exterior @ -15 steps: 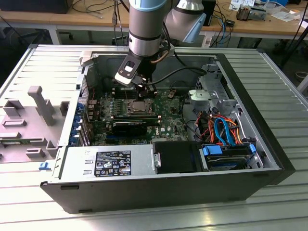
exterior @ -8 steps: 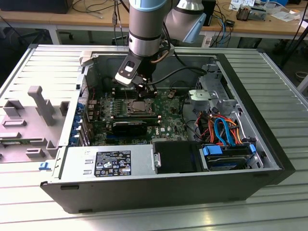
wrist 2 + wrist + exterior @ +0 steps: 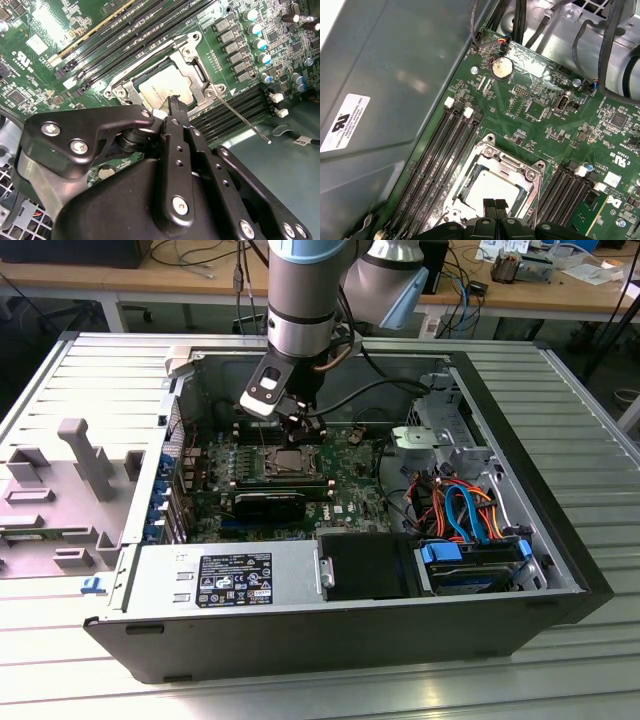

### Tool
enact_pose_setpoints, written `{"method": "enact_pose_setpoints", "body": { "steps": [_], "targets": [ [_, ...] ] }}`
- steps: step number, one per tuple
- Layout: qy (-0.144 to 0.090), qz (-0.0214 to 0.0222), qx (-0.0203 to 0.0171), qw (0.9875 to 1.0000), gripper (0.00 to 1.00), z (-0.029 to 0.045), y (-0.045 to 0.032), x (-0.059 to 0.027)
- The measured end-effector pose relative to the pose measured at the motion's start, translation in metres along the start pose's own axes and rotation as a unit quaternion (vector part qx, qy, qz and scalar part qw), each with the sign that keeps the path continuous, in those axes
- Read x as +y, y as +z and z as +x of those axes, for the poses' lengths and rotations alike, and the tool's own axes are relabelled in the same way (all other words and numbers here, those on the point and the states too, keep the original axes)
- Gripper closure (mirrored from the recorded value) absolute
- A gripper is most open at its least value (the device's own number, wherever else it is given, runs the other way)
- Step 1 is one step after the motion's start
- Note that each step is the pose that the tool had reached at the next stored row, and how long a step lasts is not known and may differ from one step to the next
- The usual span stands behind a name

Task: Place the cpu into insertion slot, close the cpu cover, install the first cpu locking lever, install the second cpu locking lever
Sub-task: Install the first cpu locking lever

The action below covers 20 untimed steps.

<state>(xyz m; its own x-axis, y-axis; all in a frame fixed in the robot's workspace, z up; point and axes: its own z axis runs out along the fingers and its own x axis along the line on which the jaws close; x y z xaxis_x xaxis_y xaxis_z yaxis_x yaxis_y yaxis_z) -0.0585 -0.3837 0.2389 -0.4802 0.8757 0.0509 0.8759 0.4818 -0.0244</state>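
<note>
Though the arm crowds the open computer case on the desk, what matters is plain enough: the gripper hangs straight over the insertion slot, so the work lies directly below its tips, not off to either side. Its two fingers are pressed together with only a seam between them, and I see nothing pinched there. The cpu sits in the slot on the green motherboard, its dull silver top showing through the window of the cpu cover, which seems to lie flat over it. In both wrist views the tips hover over one edge of that window, close above the chip; whether they touch it I cannot say. In the second wrist view a thin locking lever angles out from the slot's corner, its long axis crossing the black memory slots, and it looks unlatched to me.
</note>
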Motion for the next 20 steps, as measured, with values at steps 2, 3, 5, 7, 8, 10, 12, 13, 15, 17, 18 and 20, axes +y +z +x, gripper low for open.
{"method": "enact_pose_setpoints", "body": {
  "steps": [2, 3, 5, 7, 8, 10, 12, 13, 15, 17, 18, 20],
  "targets": [
    [-0.002, 0.0001, -0.0001, 1.0, 0.89, 0.0, 0.0, 0.0],
    [-0.004, 0.0002, -0.0001, 1.0, 0.89, 0.0, 0.0, 0.0],
    [-0.005, 0.0003, -0.0001, 1.0, 0.89, 0.0, 0.0, 0.0],
    [-0.007, 0.0004, -0.0002, 1.0, 0.89, 0.0, 0.0, 0.0],
    [-0.008, 0.0004, -0.0002, 1.0, 0.89, 0.0, 0.0, 0.0],
    [-0.01, 0.0005, -0.0003, 1.0, 0.89, 0.0, 0.0, 0.0],
    [-0.011, 0.0006, -0.0003, 0.9999, 0.89, 0.0, 0.0, 0.0],
    [-0.012, 0.0006, -0.0003, 0.9999, 0.89, 0.0, 0.0, 0.0],
    [-0.013, 0.0007, -0.0003, 0.9999, 0.89, 0.0, 0.0, 0.0],
    [-0.014, 0.0007, -0.0004, 0.9999, 0.89, 0.0, 0.0, 0.0],
    [-0.014, 0.0007, -0.0004, 0.9999, 0.89, 0.0, 0.0, 0.0],
    [-0.015, 0.0008, -0.0004, 0.9999, 0.89, 0.0, 0.0, 0.0]
  ]
}}
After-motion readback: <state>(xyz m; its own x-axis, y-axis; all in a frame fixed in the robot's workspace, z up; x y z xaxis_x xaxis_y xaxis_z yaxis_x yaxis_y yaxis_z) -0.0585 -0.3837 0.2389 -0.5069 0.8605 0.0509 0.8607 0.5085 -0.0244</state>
